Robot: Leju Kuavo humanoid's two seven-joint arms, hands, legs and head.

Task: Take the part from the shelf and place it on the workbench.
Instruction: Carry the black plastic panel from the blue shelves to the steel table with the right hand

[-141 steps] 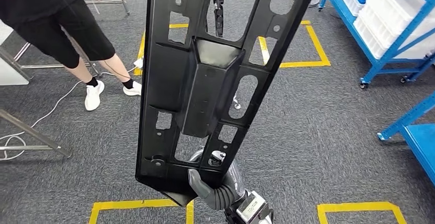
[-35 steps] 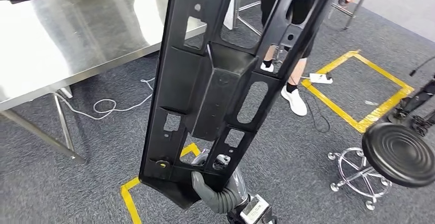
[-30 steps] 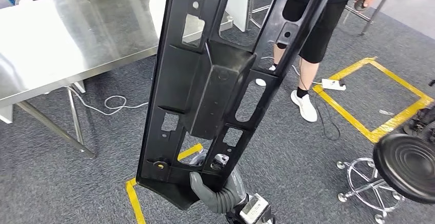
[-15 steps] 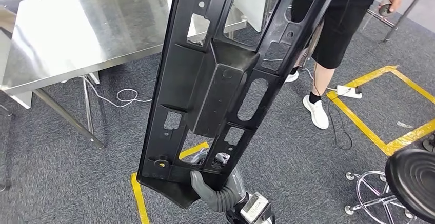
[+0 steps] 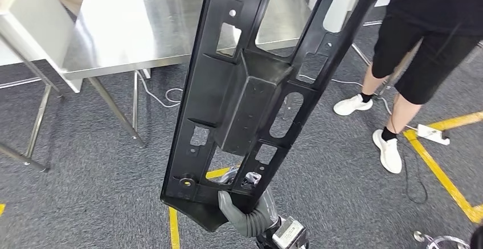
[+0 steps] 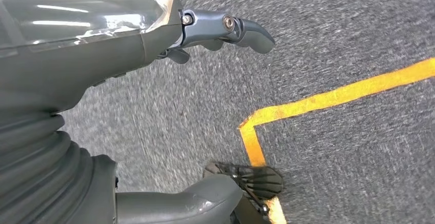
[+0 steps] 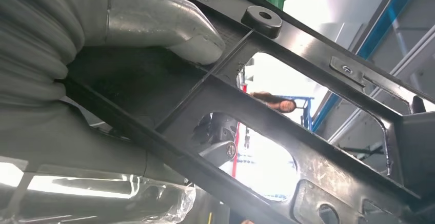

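Observation:
A long black plastic part [image 5: 250,95] with several cut-outs stands nearly upright in front of me, its top out of frame. My right hand [image 5: 242,212] grips its lower end from below. In the right wrist view the grey thumb [image 7: 154,24] presses on the part's ribbed frame [image 7: 287,116]. The steel workbench [image 5: 142,27] lies ahead at the upper left, partly hidden behind the part. My left hand [image 6: 92,80] hangs over the grey carpet with its fingers [image 6: 231,29] apart and nothing in them.
A person [image 5: 433,44] in black shorts and white shoes stands at the right, close to the workbench's end. A white cabinet [image 5: 28,15] stands at the far left. Yellow tape lines [image 5: 444,175] and a white cable [image 5: 171,95] lie on the carpet.
The whole picture has shifted as I turn: the workbench has slid toward the centre and the person to the right, the stool almost out of frame. The part stays in my right hand.

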